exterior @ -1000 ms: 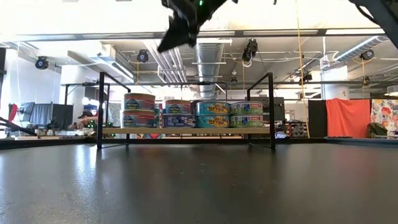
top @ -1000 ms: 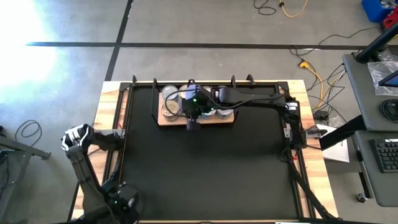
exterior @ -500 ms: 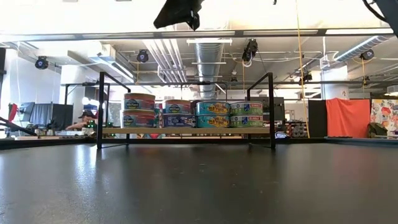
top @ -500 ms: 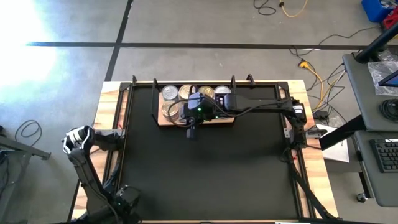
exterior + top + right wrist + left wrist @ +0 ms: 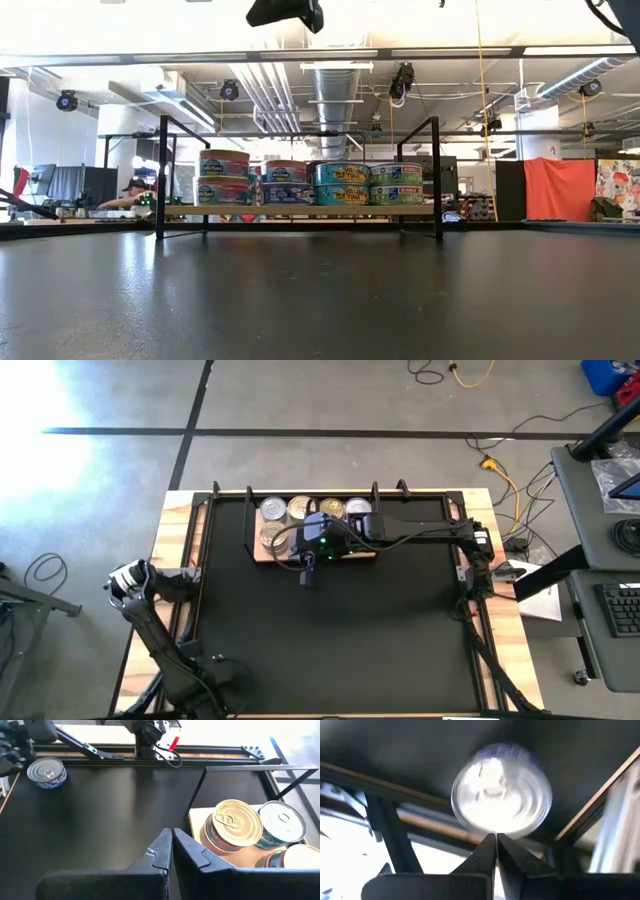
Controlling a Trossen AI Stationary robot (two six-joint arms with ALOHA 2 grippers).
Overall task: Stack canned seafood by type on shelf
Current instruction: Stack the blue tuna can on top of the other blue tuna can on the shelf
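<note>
One loose tin (image 5: 46, 771), silver lid with a pull tab and a bluish side label, flat on the black tabletop (image 5: 115, 805) near its left edge and well apart from the shelf (image 5: 300, 211). Just beyond the left hand (image 5: 495, 837) in the left wrist view, lid up, not touched. Left hand pressed together and pinching nothing, fingertips meeting in front of the tin. Right hand (image 5: 171, 832) likewise pressed together and empty, up above the front edge of the shelf. On the shelf, stacked tins (image 5: 343, 173) two high in a row by label colour, among them a gold-lidded tin (image 5: 234, 822) at the near corner. Likely handling of the loose tin: rigid metal, dense for its size, no give under the fingers. Smooth curved wall and glossy label, so prone to slipping or rolling out of an off-centre pinch. Best hold, by this judgement: spread the fingers, come straight down, and close across the full width on opposite sides of the wall, below the lid rim. Avoid the pull tab and the flat lid. Keep it level in transit, and set it squarely on a matching stack, since a low round tin slides easily off another lid.
</note>
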